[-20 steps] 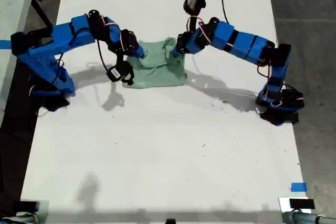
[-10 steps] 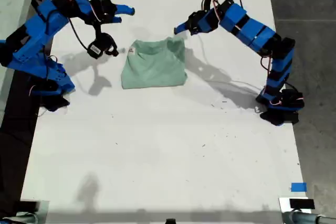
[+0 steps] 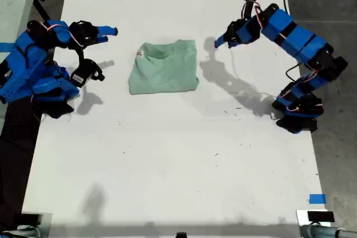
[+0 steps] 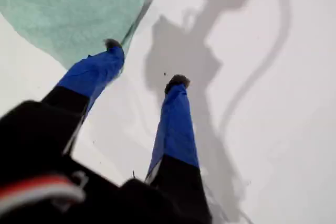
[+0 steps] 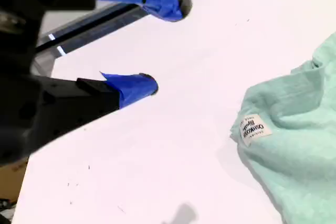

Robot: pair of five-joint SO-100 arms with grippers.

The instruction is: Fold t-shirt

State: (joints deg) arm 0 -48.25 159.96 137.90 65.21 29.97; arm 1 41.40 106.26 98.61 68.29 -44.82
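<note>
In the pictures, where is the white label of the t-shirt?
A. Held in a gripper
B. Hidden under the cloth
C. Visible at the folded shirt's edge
C: the white label shows on the edge of the folded t-shirt, and no gripper touches it.

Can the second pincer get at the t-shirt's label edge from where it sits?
Probably yes: my second pincer is open, and only bare table lies between it and the t-shirt.

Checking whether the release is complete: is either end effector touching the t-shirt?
Apart. The exterior view shows bare table between the t-shirt and both my first end effector and my second end effector, each open and holding nothing.
</note>
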